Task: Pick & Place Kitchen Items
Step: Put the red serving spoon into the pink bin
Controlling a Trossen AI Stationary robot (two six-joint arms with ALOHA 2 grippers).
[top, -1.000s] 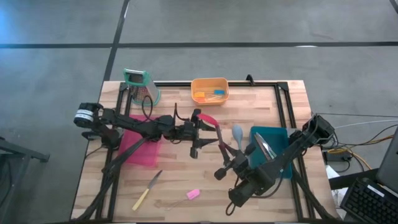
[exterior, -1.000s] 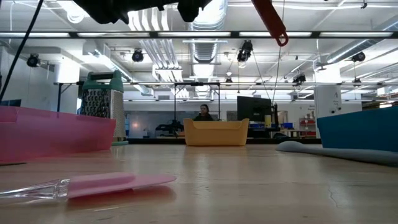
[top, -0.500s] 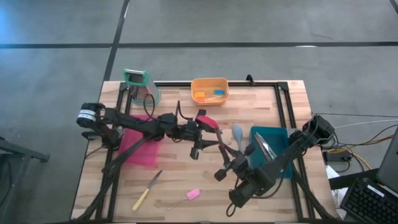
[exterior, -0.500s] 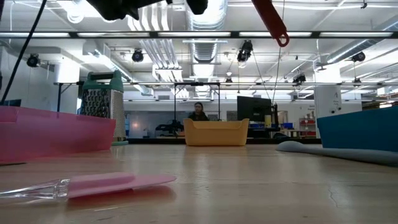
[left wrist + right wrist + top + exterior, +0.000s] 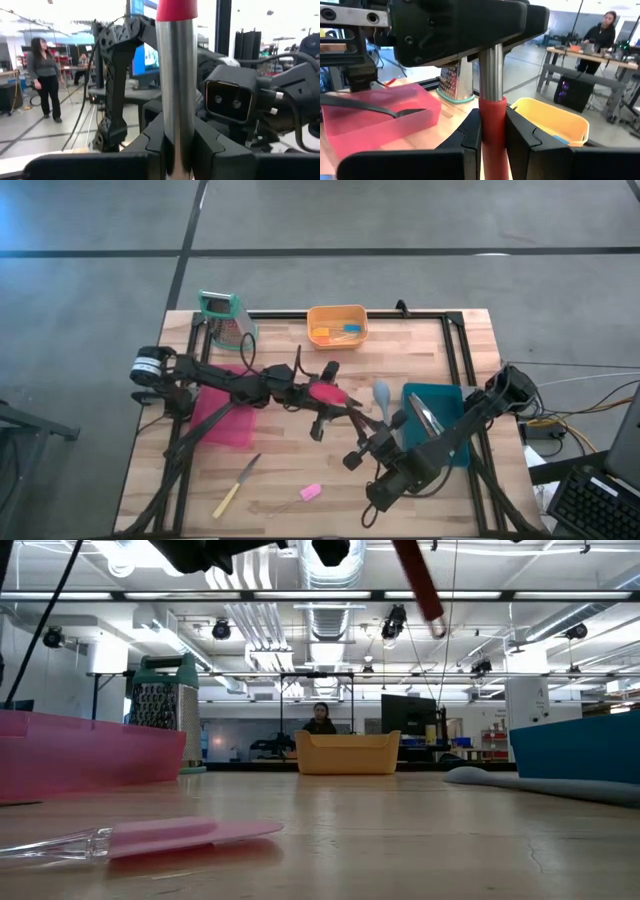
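Pink bin (image 5: 225,420) at table's left holds a black spoon (image 5: 365,107). My left gripper (image 5: 318,392) is clamped on the red spoon's (image 5: 330,393) metal shaft, mid-table, off the wood. My right gripper (image 5: 365,438) grips its red handle too (both ends held). Blue spoon (image 5: 382,395) lies beside the teal bin (image 5: 440,415).

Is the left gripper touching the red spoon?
Touching. In the left wrist view the left gripper pinches the red spoon by its metal shaft, with no gap on either side.
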